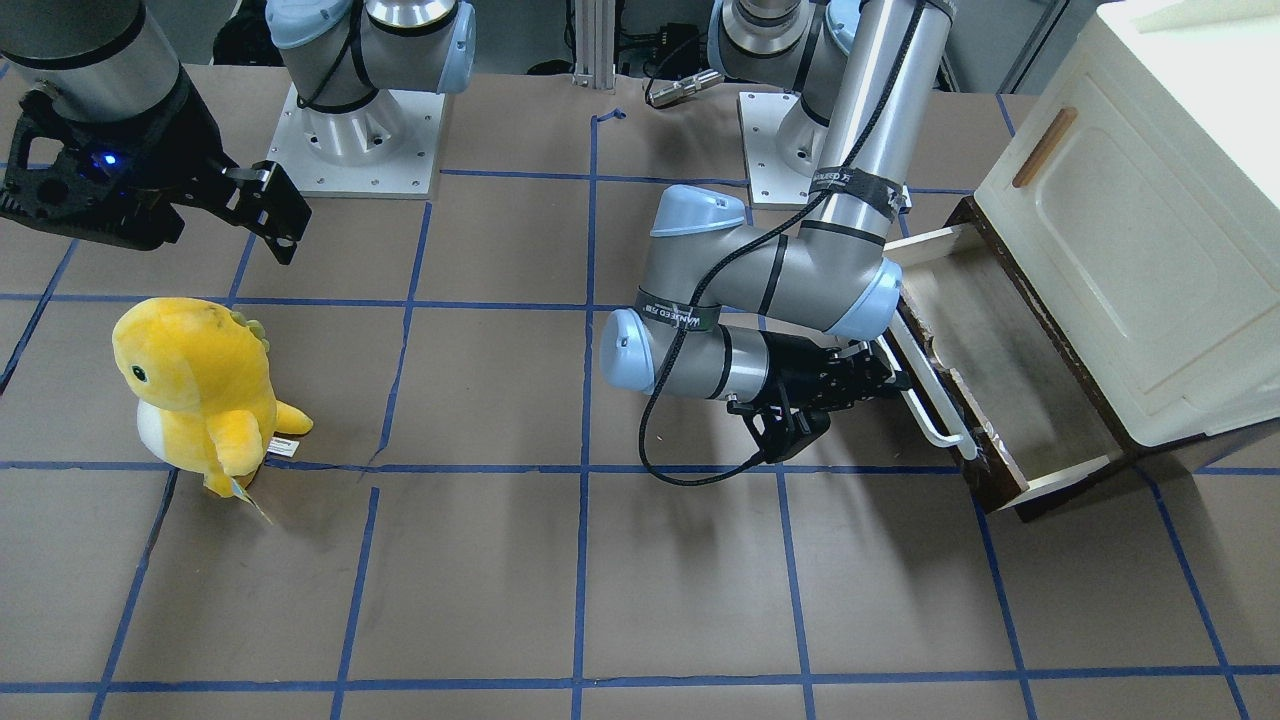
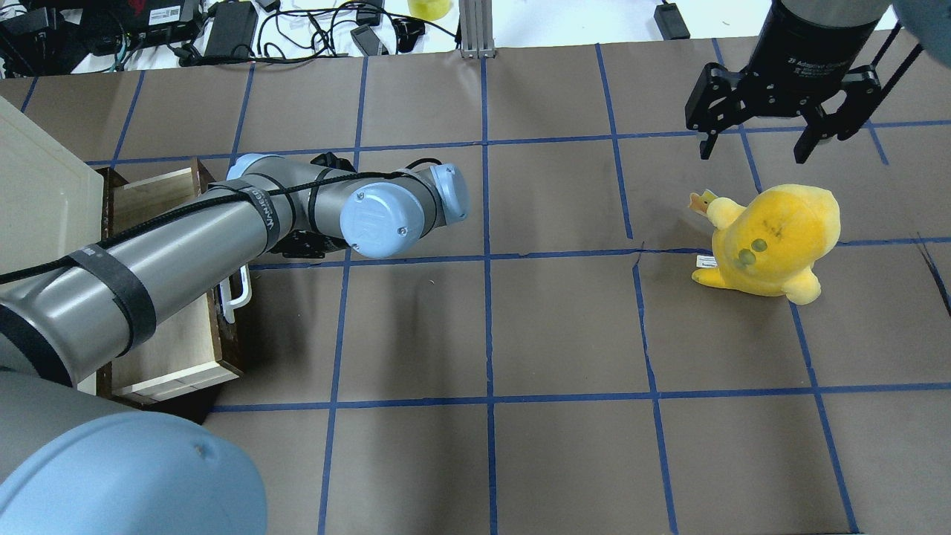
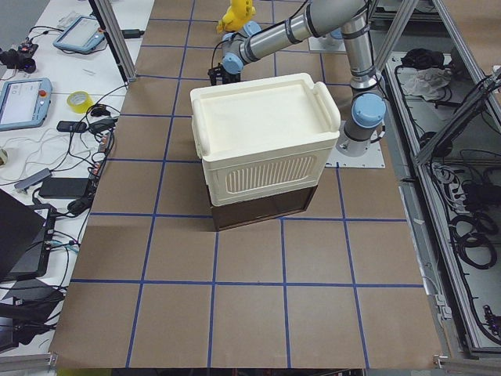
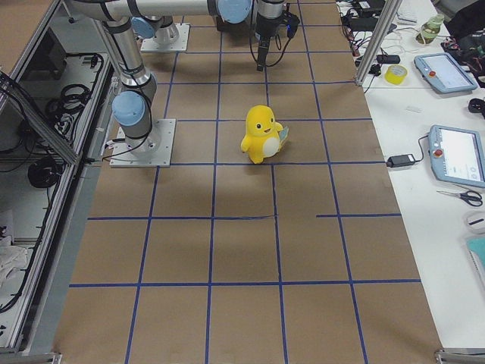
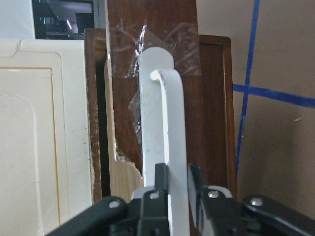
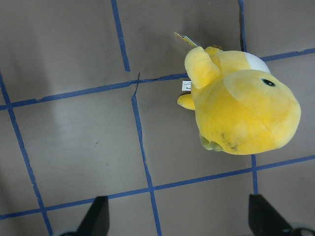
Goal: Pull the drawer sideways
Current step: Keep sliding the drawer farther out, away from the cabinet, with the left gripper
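The drawer (image 1: 1010, 390) stands pulled partway out of the cream cabinet (image 1: 1150, 220), with its pale inside showing (image 2: 160, 342). Its dark brown front carries a long white bar handle (image 1: 925, 395), also in the left wrist view (image 5: 170, 147). My left gripper (image 1: 885, 372) is shut on that handle; the left wrist view shows both fingers (image 5: 160, 184) clamped on the bar. In the overhead view the left arm hides the gripper. My right gripper (image 2: 754, 148) hangs open and empty above the table, near the plush.
A yellow plush toy (image 1: 195, 395) stands on the brown table, also in the right wrist view (image 6: 241, 103). The cream cabinet door with a small wooden handle (image 1: 1043, 148) sits above the drawer. Blue tape lines grid the table. Cables and devices lie past the far edge (image 2: 223, 30).
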{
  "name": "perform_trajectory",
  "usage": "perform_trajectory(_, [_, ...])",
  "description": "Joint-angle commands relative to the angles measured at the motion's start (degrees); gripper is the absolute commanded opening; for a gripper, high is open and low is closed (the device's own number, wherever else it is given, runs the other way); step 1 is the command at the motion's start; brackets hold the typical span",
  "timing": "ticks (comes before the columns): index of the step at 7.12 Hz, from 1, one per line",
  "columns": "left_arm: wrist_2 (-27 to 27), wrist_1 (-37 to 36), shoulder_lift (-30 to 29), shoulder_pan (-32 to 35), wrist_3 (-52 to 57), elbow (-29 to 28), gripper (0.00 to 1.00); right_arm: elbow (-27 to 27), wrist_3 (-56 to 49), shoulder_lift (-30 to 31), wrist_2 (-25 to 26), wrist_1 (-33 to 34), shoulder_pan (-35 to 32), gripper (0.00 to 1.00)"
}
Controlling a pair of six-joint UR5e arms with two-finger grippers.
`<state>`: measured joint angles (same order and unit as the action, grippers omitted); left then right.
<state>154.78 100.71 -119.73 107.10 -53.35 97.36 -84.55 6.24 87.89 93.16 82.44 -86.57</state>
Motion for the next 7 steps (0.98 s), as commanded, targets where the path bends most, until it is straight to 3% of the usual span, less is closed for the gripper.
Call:
perform_trajectory(1, [-0.18, 0.45, 0.10, 0.91, 0.53, -0.76, 0.00, 0.00, 0.00, 0.00, 0.00, 0.00, 0.00, 1.00])
perform_trajectory(2, [-0.27, 0.28, 1.67, 1.09, 3.49, -1.20, 0.19, 0.00, 0.00, 0.00, 0.00, 0.00, 0.00, 1.00])
perform_trajectory(5, [-11.75, -1.20, 5.72, 1.79, 20.95, -7.61, 0.84, 0.00, 0.00, 0.00, 0.00, 0.00, 0.00, 1.00])
perform_trajectory(7, [-30.15, -14.33, 10.71, 1.27, 34.98, -8.93, 0.89, 0.00, 0.00, 0.00, 0.00, 0.00, 0.09, 1.00])
